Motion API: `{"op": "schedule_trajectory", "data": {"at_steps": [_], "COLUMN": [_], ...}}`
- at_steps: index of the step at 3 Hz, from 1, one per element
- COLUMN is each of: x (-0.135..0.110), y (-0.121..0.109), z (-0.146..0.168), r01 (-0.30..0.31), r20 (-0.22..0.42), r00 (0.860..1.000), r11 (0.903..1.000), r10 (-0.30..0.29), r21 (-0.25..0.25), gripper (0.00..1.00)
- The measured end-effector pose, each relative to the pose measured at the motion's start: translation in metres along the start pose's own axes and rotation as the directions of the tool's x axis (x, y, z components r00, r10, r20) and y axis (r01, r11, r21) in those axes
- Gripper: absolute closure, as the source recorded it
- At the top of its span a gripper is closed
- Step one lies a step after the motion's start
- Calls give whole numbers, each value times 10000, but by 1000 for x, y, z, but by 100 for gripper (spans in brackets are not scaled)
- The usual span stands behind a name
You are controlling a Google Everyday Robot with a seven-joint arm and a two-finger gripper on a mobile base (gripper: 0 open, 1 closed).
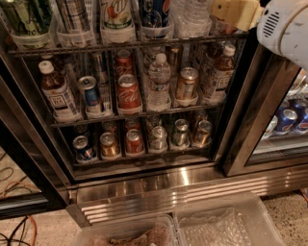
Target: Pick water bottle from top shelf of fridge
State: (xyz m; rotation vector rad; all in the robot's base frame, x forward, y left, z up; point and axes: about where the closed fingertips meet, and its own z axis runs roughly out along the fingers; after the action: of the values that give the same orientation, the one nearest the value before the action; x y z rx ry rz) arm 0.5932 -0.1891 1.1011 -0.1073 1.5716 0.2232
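The fridge (240,120) stands open in front of me, with a black frame and wire racks. Its top shelf (130,45) is a dark wire rack lined with clear cup holders. The water bottle (188,14) is the clear ribbed bottle near the right end of that shelf; only its lower part shows and its label is out of view. My gripper (232,12), yellowish on a white arm (286,29), is at the top right edge of the view, right beside the bottle and partly in front of it.
Tall cans (113,19) fill the other top-shelf holders. The middle rack holds brown tea bottles (57,93), a small white-capped bottle (159,81) and cans (127,89). Small cans (134,141) fill the lower rack. Below are a stainless base (183,187) and clear bins (226,226).
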Motion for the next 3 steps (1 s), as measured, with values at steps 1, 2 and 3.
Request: {"op": "schedule_trajectory", "data": {"at_steps": [1, 2, 3], "x": [6, 18, 29], "y": [20, 48, 71], "z": [-3, -10, -13], "r01": [91, 54, 13], "r20": [253, 457, 561], "r00": [9996, 9990, 9984], "r11": [9993, 9966, 9932], "r10": [-82, -17, 52], "r21": [-371, -817, -1164], "gripper": [0, 0, 0]}}
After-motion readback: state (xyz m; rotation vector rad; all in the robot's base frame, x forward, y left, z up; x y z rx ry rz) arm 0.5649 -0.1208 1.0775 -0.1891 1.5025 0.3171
